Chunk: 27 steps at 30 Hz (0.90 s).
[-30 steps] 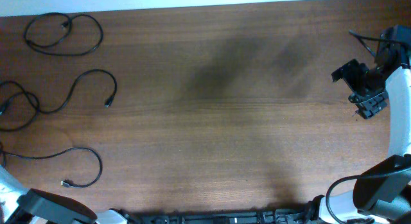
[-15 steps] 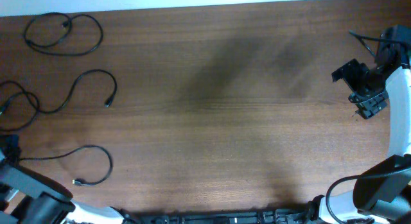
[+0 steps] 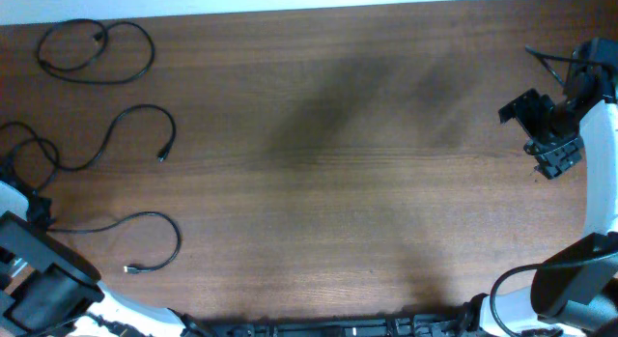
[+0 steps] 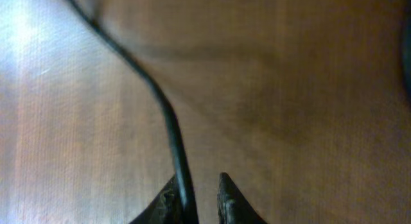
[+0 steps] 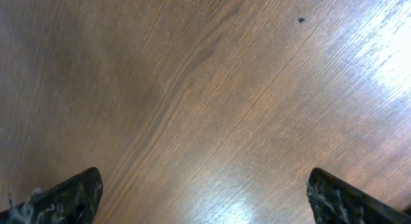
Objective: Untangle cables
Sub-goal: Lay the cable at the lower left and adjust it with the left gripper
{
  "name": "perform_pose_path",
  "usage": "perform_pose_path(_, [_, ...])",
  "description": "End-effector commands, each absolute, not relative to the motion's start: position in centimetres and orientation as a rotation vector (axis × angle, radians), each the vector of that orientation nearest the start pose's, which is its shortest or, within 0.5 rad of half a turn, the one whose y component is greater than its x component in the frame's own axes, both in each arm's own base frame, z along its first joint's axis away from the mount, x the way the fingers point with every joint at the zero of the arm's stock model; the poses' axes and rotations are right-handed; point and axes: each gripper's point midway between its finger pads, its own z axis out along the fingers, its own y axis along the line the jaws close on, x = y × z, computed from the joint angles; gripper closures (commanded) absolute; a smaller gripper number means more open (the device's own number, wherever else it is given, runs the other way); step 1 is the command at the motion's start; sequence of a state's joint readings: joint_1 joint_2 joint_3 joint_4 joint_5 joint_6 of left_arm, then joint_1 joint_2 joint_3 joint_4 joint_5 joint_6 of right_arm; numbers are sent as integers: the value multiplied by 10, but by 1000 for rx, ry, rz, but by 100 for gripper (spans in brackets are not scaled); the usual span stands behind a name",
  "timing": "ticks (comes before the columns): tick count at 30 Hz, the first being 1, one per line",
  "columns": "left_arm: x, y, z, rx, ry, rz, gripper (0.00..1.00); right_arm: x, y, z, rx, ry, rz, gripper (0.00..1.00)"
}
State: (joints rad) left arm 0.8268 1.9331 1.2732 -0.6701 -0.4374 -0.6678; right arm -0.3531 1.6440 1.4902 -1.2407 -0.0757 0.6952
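Spanning the overhead view, the brown wooden table [image 3: 348, 182] carries three separate black cables, all grouped at the left of the frame. The right arm [image 3: 599, 173] rises along the right edge, well apart from them, and the left arm [image 3: 43, 284] fills the lower left corner.

A coiled cable [image 3: 153, 55] lies in loops at the upper left. Below it a wavy cable [image 3: 145, 107] curves in from the left edge and ends in a plug near mid-left. The lower cable [image 3: 178, 238] runs right from beside the left arm, loops round and ends in a plug toward the bottom left.

In the left wrist view the left gripper [image 4: 196, 199] has its fingers [image 4: 166, 203] drawn close together at the bottom of the frame. The lower cable [image 4: 154, 89] passes between them and lies loose there, then snakes off to the upper left.

The right gripper [image 5: 205, 198] stands wide open, its tips in the two bottom corners of its view over bare wood.
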Motion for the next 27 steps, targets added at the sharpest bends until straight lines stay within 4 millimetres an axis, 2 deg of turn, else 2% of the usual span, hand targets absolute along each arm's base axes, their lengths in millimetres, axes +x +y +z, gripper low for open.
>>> perform_pose_path(1, [228,348,34,-1904,2130,609,66,318,-105,159,1470,2579,143,2])
perform_pose_path(4, [239,359,60,-1888,2098,606,50,318,-105,159,1470,2579,143,2])
perform_pose_path(5, [244,363,74,-1881,2087,596,35,318,-105,159,1470,2579,143,2])
perform_pose_path(8, [250,370,115,-1878,2078,597,33,318,-105,159,1470,2579,143,2])
perform_pose_path(10, [253,373,135,-1871,2066,591,30,318,-105,159,1470,2579,143,1])
perform_pose_path(12, [251,363,128,-1889,2116,545,36,318,-105,159,1470,2579,143,2])
perform_pose_path(16, [236,341,86,-2009,2211,509,41,318,-105,159,1469,2579,143,2])
perform_pose_path(17, [231,336,76,-2030,2250,509,53,318,-105,159,1470,2579,143,2])
perform_pose_path(19, [229,330,70,-2046,2282,486,62,318,-105,159,1470,2579,143,2])
perform_pose_path(22, [232,325,60,-2059,2308,433,83,318,-105,159,1469,2579,143,2])
perform_pose_path(26, [231,324,53,-2067,2322,429,84,318,-105,159,1469,2579,143,2])
perform_pose_path(27, [232,324,53,-2066,2319,428,93,318,-105,159,1470,2579,143,2])
